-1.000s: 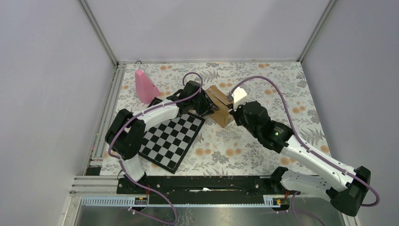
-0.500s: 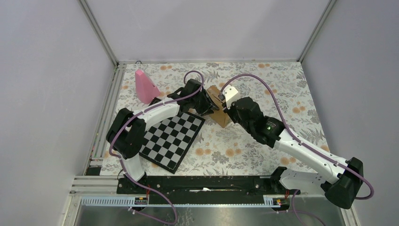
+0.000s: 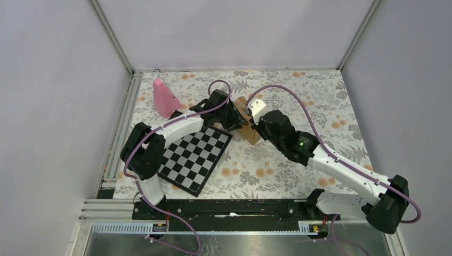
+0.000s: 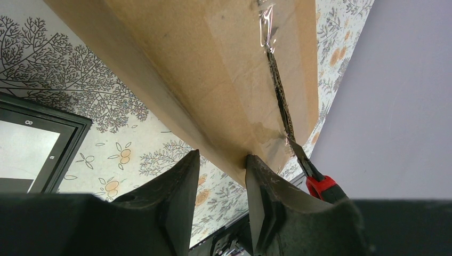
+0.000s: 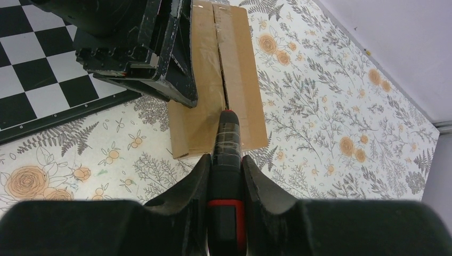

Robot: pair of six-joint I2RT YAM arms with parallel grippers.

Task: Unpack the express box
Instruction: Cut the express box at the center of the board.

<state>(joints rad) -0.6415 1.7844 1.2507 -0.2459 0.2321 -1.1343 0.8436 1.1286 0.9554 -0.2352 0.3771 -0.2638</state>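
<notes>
Right wrist view: grips a knife (image 5: 226, 133) in the right end effector (image 5: 225, 160), tip on box (image 5: 242, 80) seam just ahead; pinches box edge in left end effector (image 4: 223, 162).

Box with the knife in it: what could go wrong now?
1. The knife in the right gripper has its blade in the taped seam, close to the left gripper; it might nick a finger.
2. The left gripper pinches only one edge of the box, so the box may twist or slip.
3. Pushed deep, the blade could scratch whatever is hidden inside.
</notes>
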